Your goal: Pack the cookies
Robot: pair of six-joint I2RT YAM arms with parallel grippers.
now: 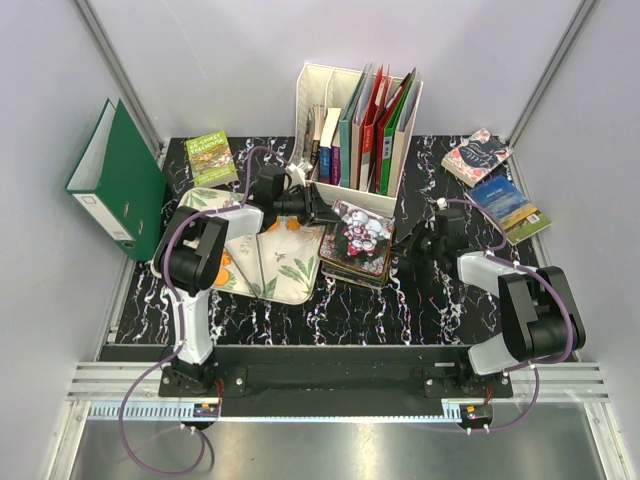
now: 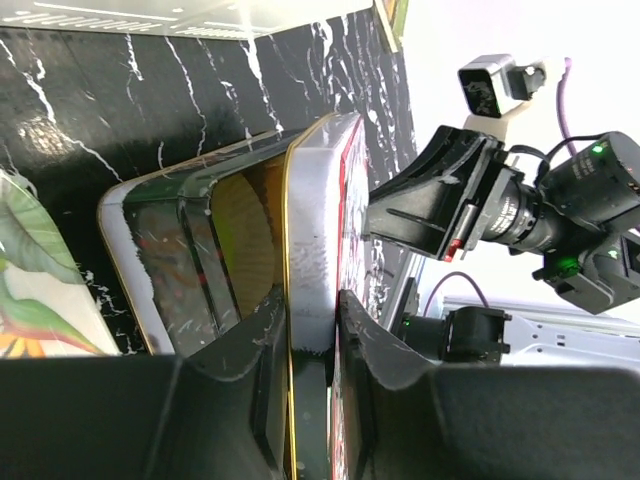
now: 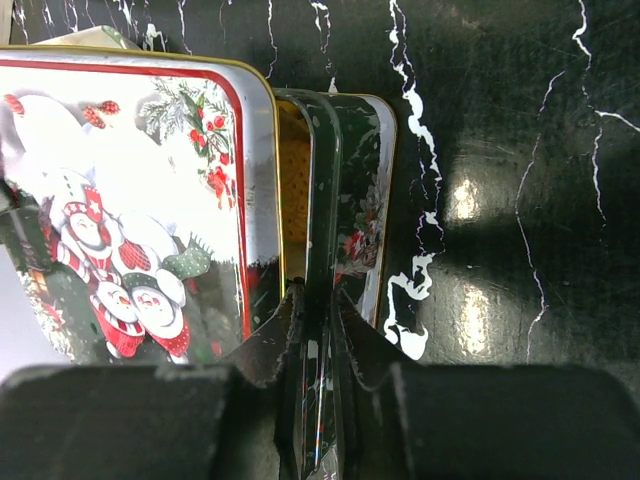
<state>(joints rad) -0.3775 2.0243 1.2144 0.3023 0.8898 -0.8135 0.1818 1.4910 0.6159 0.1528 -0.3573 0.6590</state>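
From above: near the middle of the table (image 1: 440, 300), a tin (image 1: 350, 272) with a snowman lid (image 1: 360, 235) set askew on it; left gripper (image 1: 318, 210) at the lid's far-left corner, right gripper (image 1: 420, 243) at the tin's right side. Just left of the tin, under the left arm, a leaf-print mat (image 1: 270, 270) with orange patches, whether print or cookies cannot tell. Behind the tin, a file rack (image 1: 345, 110) of books; against the left wall, a green binder (image 1: 115, 180). From the left wrist: fingers (image 2: 240, 350) opening around the lid's silver rim, with the lid standing apart from the tin along this edge; through the gap, a pleated paper cup (image 2: 245, 235) inside the tin, cookies not to be made out. From the right wrist: fingers (image 3: 265, 345) nipped tight on the tin's dark wall, lid lying to their left, partly over the tin. Between lid and wall, a strip of yellow-orange inside the tin, too little to name
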